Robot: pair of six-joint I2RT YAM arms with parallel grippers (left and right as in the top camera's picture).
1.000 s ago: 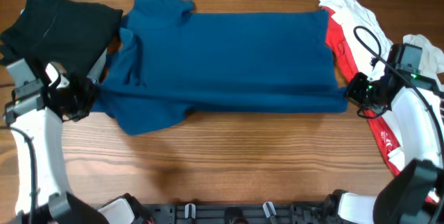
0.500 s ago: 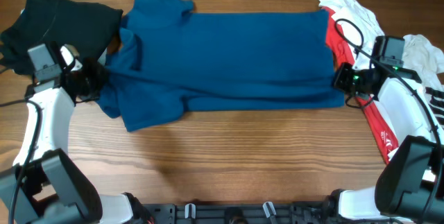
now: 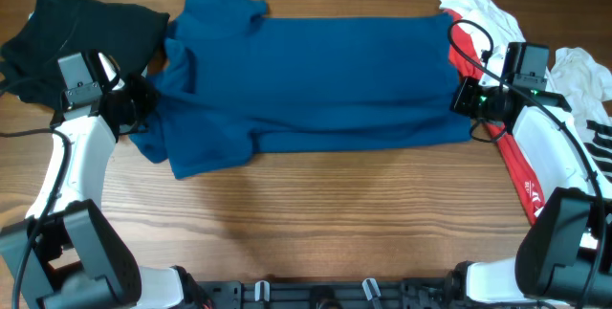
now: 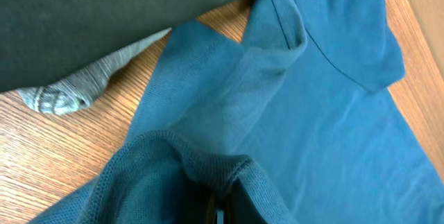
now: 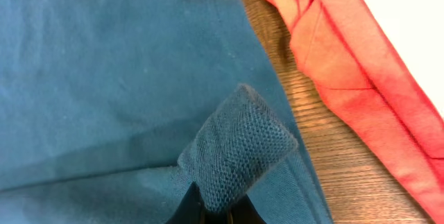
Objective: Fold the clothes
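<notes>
A large deep-blue polo shirt point(image 3: 316, 79) lies spread across the wooden table, collar at the top left. My left gripper point(image 3: 134, 108) is shut on the shirt's left edge; in the left wrist view a pinched fold of blue cloth point(image 4: 208, 172) rises over the fingers point(image 4: 220, 210). My right gripper point(image 3: 467, 100) is shut on the shirt's right hem corner; in the right wrist view a blue corner point(image 5: 239, 148) bulges from the jaws point(image 5: 216, 213). A red T-shirt point(image 3: 512, 161) and a white T-shirt point(image 3: 478, 8) lie at the right.
A black garment point(image 3: 81, 32) lies at the top left, with a grey cloth point(image 4: 59, 96) under it in the left wrist view. More white cloth point(image 3: 583, 70) lies at the far right. The table's front point(image 3: 316, 223) shows bare wood.
Both grippers have carried the shirt's front edge up the table, away from the front. The lower hem now lies folded over the body of the shirt.
</notes>
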